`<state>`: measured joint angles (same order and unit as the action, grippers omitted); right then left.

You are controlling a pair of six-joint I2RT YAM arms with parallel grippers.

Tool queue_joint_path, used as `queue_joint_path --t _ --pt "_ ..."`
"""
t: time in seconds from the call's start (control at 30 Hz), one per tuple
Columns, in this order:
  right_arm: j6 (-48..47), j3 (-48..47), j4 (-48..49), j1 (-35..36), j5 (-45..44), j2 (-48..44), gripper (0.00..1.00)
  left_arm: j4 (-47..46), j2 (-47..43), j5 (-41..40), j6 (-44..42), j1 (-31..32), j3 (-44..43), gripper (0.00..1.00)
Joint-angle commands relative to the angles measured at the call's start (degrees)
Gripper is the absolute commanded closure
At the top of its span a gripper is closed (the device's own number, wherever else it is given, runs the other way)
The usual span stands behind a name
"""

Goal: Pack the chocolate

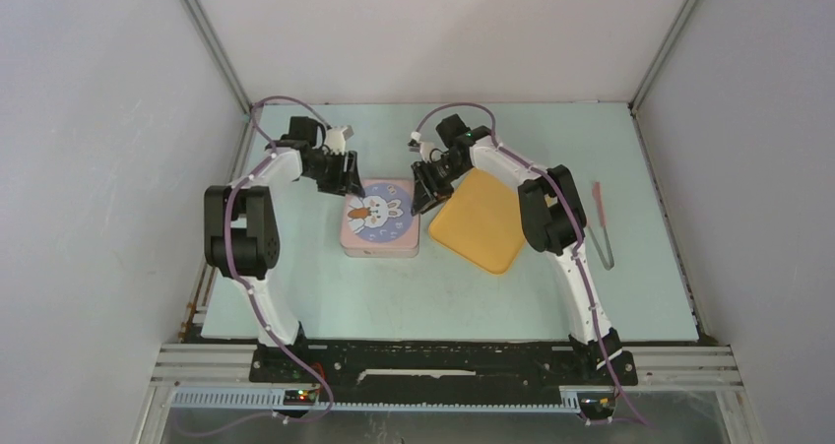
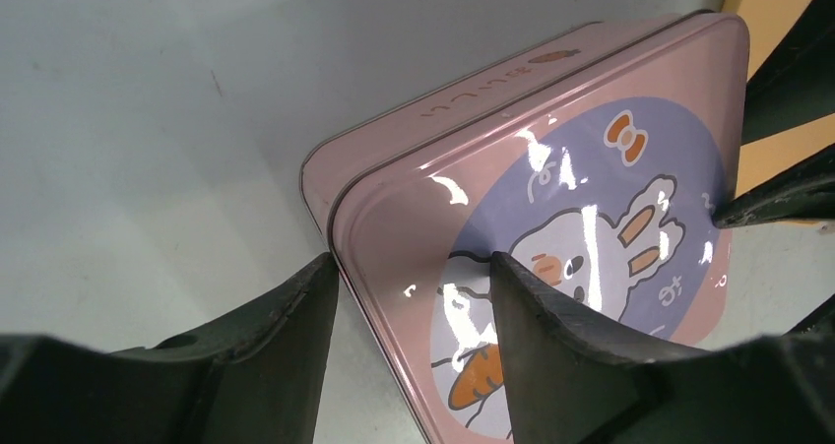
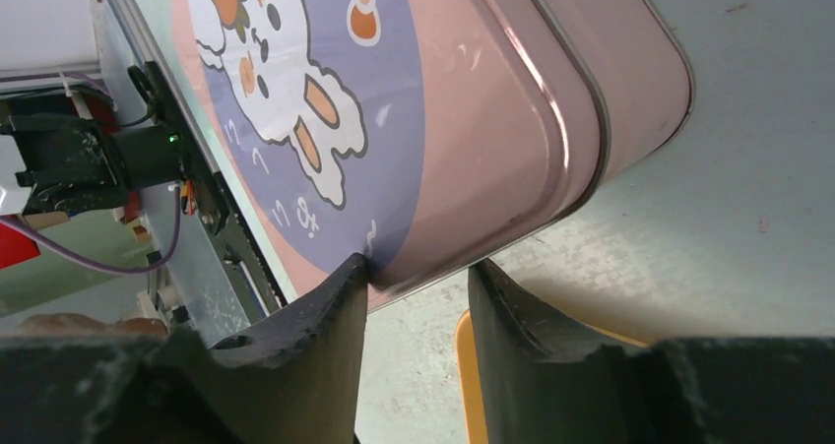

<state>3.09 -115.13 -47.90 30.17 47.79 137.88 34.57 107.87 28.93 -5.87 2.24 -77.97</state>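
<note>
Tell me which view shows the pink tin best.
The top external view: only there the whole pink tin shows, closed. The left wrist view shows one corner and the rabbit picture; the right wrist view, another corner.

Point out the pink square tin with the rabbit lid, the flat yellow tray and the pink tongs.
pink square tin with the rabbit lid (image 1: 381, 218): top external view, centre of the lid.
flat yellow tray (image 1: 482, 222): top external view, middle of its face.
pink tongs (image 1: 602, 222): top external view, midway along the arms.
</note>
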Motion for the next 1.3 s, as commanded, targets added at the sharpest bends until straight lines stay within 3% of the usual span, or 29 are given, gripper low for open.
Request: queue_joint_path --t 0.0,0.13,0.3,0.73,1.1,1.27 --pt "-2.91 1.37 1.76 -0.56 -9.51 -0.68 0.52 -3.35 3.08 1.31 0.68 2.07 -1.84 0.4" --pt "-2.92 0.6 1.84 -2.41 -11.13 -2.94 0.44 -3.06 4.21 1.31 0.17 2.07 -3.32 0.41" --pt "-2.29 -2.51 1.49 -6.04 -11.98 -1.73 0.42 -3.59 5.59 2.26 1.21 2.09 -5.26 0.41" --pt "0.23 -14.45 4.47 -8.52 3.23 7.02 0.36 -2.62 6.67 2.71 1.39 3.11 -6.41 0.43" --pt "0.55 -9.5 5.65 -6.47 7.6 7.42 0.4 -3.59 5.49 2.46 1.96 3.2 -6.53 0.4" --pt "1.83 -7.11 7.92 -6.34 13.94 6.48 0.4 -4.0 6.18 2.72 2.24 3.38 -5.76 0.41"
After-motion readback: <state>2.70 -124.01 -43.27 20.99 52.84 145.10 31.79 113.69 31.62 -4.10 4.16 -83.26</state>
